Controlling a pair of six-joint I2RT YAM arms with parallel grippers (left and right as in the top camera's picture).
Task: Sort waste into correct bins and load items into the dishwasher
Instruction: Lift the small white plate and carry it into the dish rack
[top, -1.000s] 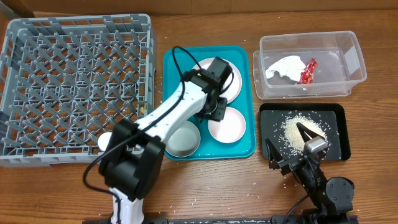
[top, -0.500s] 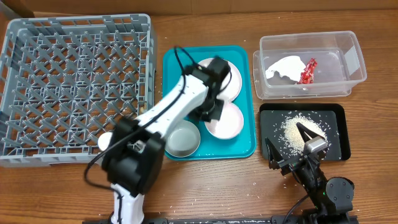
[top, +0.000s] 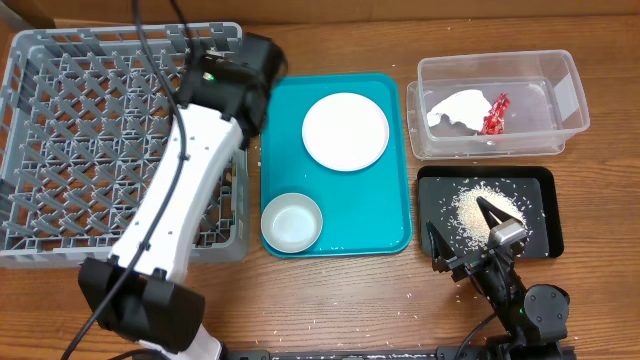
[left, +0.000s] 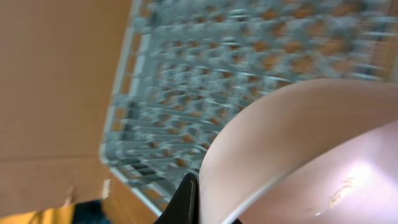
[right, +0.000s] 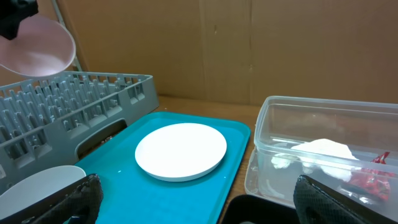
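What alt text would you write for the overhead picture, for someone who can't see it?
The robot's white left arm reaches over a grey dish rack. Beside it a teal tray holds a white plate and a bowl; past that, a clear tub holds a napkin and red wrapper, and a black tray holds rice.

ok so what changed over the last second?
The left gripper lifted the small pink bowl off the teal tray and swung it up-left over the grey dish rack, holding it by the rim. Unchanged: white plate and other bowl on the tray, napkin and wrapper in the clear tub, rice on the black tray, right gripper open.
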